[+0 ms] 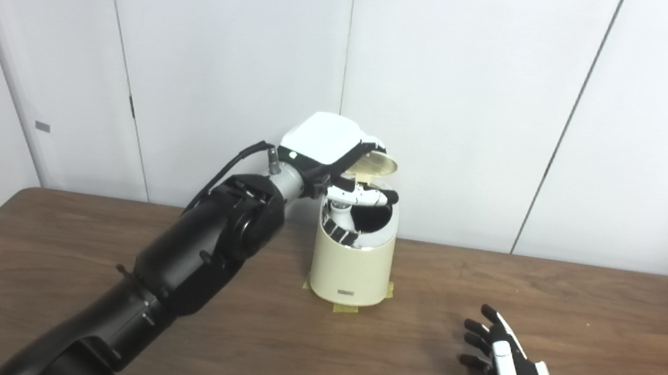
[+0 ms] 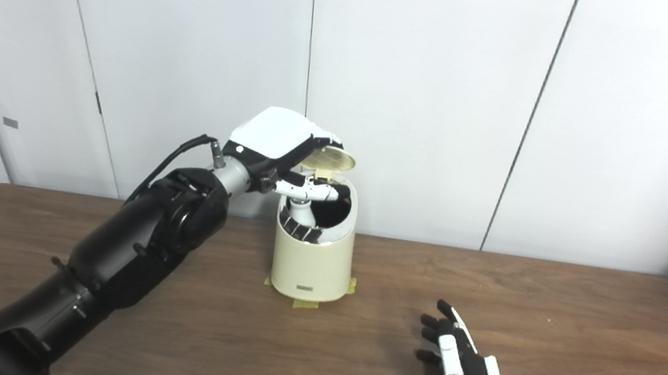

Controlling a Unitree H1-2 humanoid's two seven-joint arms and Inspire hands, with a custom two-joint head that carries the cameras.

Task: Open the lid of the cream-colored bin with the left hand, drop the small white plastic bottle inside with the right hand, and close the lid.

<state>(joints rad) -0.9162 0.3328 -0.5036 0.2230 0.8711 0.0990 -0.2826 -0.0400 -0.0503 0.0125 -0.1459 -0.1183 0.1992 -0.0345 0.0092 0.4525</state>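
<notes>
The cream-colored bin (image 1: 351, 271) stands at the back middle of the table, with its round lid (image 1: 379, 166) tilted up and its dark opening showing. My left hand (image 1: 336, 169) is at the bin's top, its fingers (image 1: 372, 143) over the raised lid's edge and its thumb (image 1: 361, 195) stretched across the opening below. The hand's reflection shows in the bin's shiny near rim. My right hand (image 2: 464, 369) lies low over the table at the front right, open and holding nothing. No small white bottle shows anywhere, and the bin's inside is too dark to read.
Yellow tape strips (image 1: 345, 308) fix the bin's base to the brown wooden table (image 1: 608, 319). White wall panels rise right behind the bin. My black left forearm (image 1: 193, 259) crosses the table's left half from the bottom edge.
</notes>
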